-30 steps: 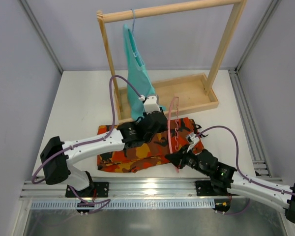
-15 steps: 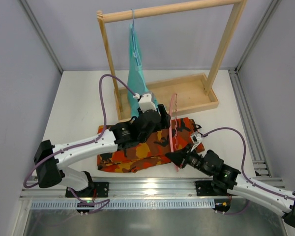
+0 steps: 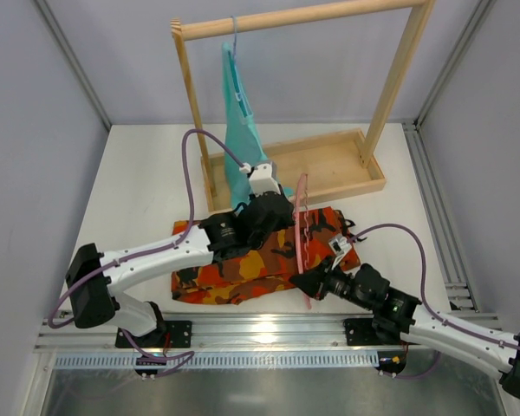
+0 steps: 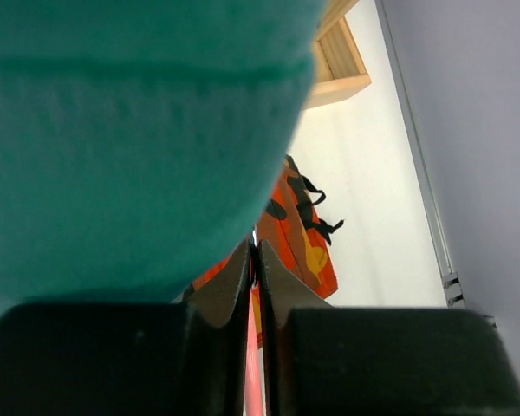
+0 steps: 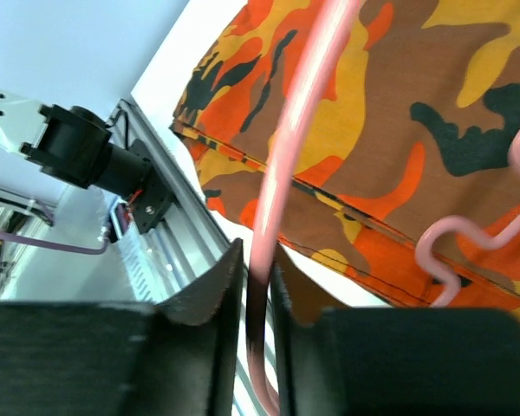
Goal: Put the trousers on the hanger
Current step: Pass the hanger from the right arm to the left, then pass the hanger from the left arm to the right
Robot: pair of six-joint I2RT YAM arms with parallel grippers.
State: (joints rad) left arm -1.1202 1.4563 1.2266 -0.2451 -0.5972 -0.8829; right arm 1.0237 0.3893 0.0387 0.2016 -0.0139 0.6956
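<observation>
table: white top [image 3: 139, 199], grey walls on three sides; wooden rack [image 3: 397, 78] stands at the far side, its tray base on the table
rack load: teal garment [image 3: 238, 130] hangs from the top bar on a thin hanger; its lower end drapes onto the left wrist housing and fills the upper part of the left wrist view
trousers [image 3: 234, 269]: camo, lying flat and folded on the table just in front of the rack base; not on the hanger; black straps show at the right end
hanger [image 3: 300, 225]: pink, held up on edge above the right part of the trousers; far end near the tray's front edge, near end just past the trousers' near hem; wavy bar visible at the right of the right wrist view
left gripper [image 3: 286, 208]: reaches across the trousers to the upper half of the hanger; fingers nearly together, a thin pink strip pinched between them in the wrist view; reads as clamped on the hanger
right gripper [image 3: 309, 282]: at the near end of the hanger; fingers slightly open around the curved pink arm, which passes straight through the narrow gap; camo cloth lies behind it
</observation>
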